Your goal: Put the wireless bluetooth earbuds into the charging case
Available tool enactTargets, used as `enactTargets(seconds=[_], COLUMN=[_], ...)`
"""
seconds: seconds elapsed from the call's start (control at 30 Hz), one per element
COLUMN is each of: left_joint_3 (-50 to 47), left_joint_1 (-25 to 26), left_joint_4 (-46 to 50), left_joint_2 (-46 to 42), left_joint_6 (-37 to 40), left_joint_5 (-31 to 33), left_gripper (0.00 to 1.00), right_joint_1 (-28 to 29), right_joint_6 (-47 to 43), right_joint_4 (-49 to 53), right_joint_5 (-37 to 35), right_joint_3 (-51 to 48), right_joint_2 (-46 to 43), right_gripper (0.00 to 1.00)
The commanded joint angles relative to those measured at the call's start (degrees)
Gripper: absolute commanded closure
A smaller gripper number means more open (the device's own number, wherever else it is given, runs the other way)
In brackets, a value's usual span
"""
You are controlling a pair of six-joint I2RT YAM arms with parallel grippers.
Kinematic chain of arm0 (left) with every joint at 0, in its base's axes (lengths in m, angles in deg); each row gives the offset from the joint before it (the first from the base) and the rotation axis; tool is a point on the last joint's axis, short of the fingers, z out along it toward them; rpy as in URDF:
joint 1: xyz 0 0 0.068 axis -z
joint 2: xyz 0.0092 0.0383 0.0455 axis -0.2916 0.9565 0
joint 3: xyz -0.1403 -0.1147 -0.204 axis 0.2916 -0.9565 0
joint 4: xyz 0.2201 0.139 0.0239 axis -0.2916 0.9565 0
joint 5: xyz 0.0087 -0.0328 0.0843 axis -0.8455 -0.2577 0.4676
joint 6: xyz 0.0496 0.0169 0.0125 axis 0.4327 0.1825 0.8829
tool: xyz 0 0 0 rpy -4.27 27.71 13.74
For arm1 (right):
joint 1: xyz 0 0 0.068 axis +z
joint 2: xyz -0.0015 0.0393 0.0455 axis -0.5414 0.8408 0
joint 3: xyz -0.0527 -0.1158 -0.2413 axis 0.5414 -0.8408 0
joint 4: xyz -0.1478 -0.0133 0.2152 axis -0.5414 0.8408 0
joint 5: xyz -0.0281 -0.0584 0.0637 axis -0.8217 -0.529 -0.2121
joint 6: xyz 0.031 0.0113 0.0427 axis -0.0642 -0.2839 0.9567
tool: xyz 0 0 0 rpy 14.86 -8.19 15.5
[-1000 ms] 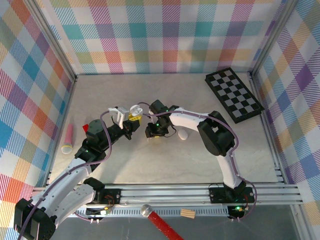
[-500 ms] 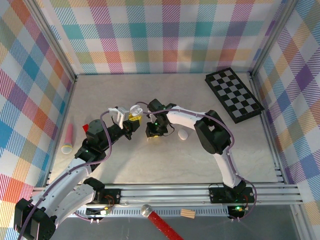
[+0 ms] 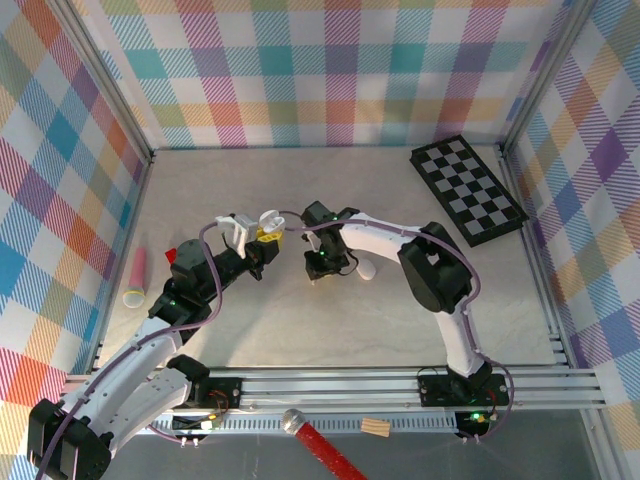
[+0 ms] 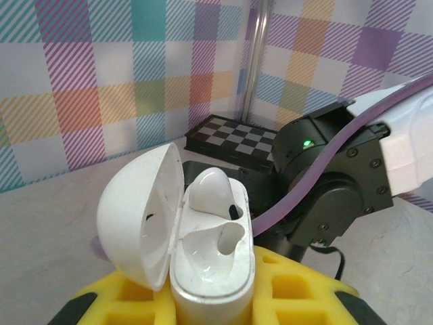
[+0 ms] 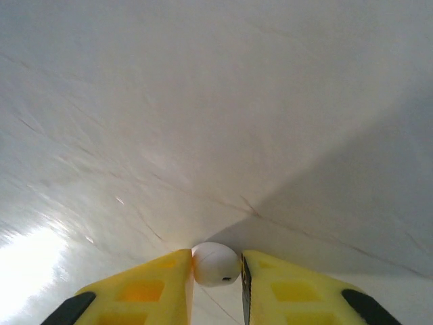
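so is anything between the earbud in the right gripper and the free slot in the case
Nothing visible. The right gripper pinches the earbud at the table; the case has its lid swung open, and the free slot beside the seated bud looks bare. From above, the gap between gripper and case is open.

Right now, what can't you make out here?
- Right wrist view: the bud's stem, hidden behind its round head between the right fingers.
- Left wrist view: the case's lower half, behind the left fingers and cut off by the bottom edge.
- Top view: the white lump on the table, too small to name.
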Motion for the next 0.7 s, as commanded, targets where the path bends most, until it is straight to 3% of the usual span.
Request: enactTargets(seconds=[0.0, 0.2, 0.37, 0.67], left_joint_3=[-0.3, -0.2, 0.0, -0.4], left_joint_1=[-0.6, -0.6, -0.6, -0.6], left_joint_4=[0.3, 0.0, 0.1, 0.0], left_joint_2=[-1.2, -0.8, -0.7, -0.8], left_joint_6=[0.8, 0.7, 0.6, 1.1], left_joint_5=[-0.5, -0.5, -0.8, -0.8], left_gripper=[1.0, 1.0, 1.0, 1.0], right_joint_1=[-1.0, -1.1, -1.1, -1.0], right_joint_6=[-7.9, -10.2, -3.9, 6.1], right_joint_4=[5.8, 6.9, 6.6, 8.7], right_joint_5=[-4.5, -4.0, -2.7, -2.2], right_joint_3=[-2.3, -2.3, -1.2, 0.0], right_joint_2=[-2.8, -4.5, -4.9, -3.4], right_gripper=[0.74, 0.68, 0.57, 0.54])
